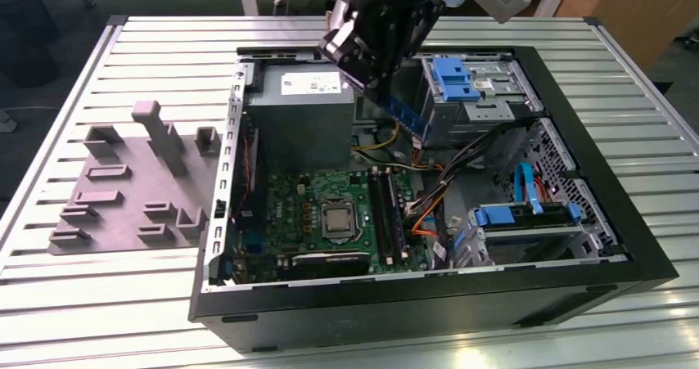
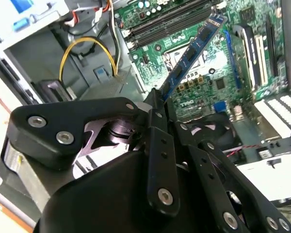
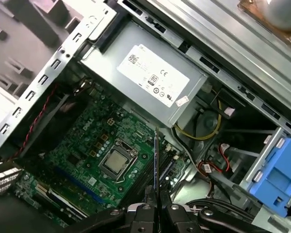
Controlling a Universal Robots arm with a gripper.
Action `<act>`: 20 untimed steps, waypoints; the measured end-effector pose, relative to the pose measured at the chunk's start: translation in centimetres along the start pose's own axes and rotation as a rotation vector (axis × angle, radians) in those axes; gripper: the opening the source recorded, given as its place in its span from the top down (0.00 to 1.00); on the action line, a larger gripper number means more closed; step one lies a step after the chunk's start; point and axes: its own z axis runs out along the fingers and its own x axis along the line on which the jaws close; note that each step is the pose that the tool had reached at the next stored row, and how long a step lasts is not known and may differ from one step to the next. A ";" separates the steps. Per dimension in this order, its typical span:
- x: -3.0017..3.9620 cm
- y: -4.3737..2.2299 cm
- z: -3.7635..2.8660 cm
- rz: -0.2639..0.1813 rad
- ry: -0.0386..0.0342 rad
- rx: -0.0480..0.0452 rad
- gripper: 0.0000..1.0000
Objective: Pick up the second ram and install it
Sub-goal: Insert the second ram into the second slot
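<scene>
The gripper (image 1: 377,78) has its jaws clamped on one end of the second ram (image 2: 191,56), w/ the strip sticking out past the fingertips, long axis running down toward the motherboard (image 3: 87,145). It hangs in the air above the open PC case (image 1: 611,181), well apart from the black RAM slots (image 1: 385,209), which lie below it & nearer the case front in the exterior view.

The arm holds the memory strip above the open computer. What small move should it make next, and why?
Probably lower it toward the black memory slots on the motherboard. The tool grips the second ram by one end, and in the exterior view the strip hangs above the board, not yet in any slot.
</scene>
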 end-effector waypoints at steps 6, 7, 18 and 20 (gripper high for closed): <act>0.01 -0.01 0.11 0.109 -0.0058 0.0068 0.86; 0.01 -0.01 0.13 0.127 -0.0068 0.0079 0.86; 0.02 -0.02 0.26 0.284 -0.0152 0.0176 0.86; 0.02 -0.01 0.26 0.284 -0.0153 0.0176 0.86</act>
